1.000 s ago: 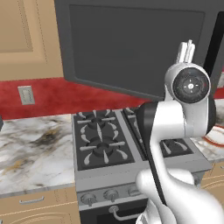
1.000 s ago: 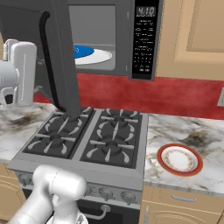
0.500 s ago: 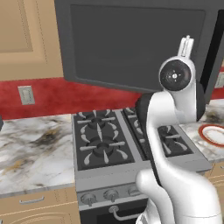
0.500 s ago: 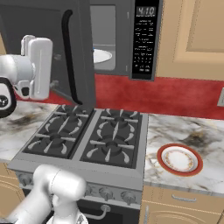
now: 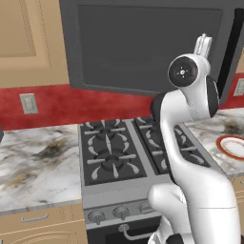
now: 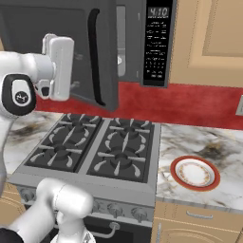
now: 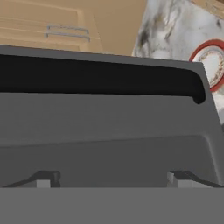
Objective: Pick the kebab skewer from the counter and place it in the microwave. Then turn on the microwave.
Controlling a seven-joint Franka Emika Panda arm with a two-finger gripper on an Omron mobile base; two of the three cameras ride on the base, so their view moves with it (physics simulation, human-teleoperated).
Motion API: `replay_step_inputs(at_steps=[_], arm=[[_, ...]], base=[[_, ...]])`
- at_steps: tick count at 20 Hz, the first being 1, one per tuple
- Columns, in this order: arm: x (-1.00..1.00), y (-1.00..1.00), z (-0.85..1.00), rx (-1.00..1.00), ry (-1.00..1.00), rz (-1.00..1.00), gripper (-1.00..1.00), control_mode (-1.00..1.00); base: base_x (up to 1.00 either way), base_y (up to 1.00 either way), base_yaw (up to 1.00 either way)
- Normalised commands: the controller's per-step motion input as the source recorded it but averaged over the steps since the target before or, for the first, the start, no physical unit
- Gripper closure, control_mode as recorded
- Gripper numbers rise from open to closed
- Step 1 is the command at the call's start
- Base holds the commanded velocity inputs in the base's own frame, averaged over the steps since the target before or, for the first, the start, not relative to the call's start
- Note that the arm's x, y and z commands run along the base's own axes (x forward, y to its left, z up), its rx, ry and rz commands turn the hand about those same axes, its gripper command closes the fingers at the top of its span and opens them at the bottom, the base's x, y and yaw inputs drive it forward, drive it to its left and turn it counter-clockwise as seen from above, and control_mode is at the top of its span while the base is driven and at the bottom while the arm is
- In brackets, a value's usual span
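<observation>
Gaping wide at the jaws (image 7: 113, 179), nothing gripped, and close up against the outer face of the microwave door (image 6: 52, 19), which hangs partly open. Just right of the jaws, the curved black handle (image 6: 93, 57). Further right, a thin slice of the microwave (image 6: 136, 42) cavity, then the keypad (image 6: 155, 57). No sighting of the kebab skewer; cannot tell whether behind the door or elsewhere.

Risks from here: snagging a finger on the handle, or pushing off-centre and leaving the door ajar, so no start. Afterwards, possibly brushing the wrong button.

Below the jaws, the stove (image 6: 95, 147). Far right and lower, a red-rimmed plate (image 6: 195, 172) on the surface (image 6: 209, 142). Between jaws and keypad, the door itself in the way.
</observation>
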Motion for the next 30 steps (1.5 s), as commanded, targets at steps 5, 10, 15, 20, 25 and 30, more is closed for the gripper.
replay_step_inputs(at_steps=[5, 10, 15, 20, 25, 30], arm=[[0.41, -0.25, 0.00, 0.00, 0.00, 0.00, -1.00, -1.00], [0.43, -0.17, 0.00, 0.00, 0.02, 0.01, -1.00, -1.00], [0.46, -0.14, 0.00, 0.00, 0.02, 0.08, -1.00, -1.00], [0.45, -0.14, 0.00, 0.00, 0.02, 0.13, -1.00, -1.00], [0.46, -0.16, 0.00, 0.00, 0.05, 0.15, -1.00, -1.00], [0.42, -0.14, 0.00, 0.00, 0.07, 0.16, -1.00, -1.00]], base=[[0.00, 0.00, 0.00], [0.00, 0.00, 0.00], [0.00, 0.00, 0.00], [0.00, 0.00, 0.00], [0.00, 0.00, 0.00], [0.00, 0.00, 0.00]])
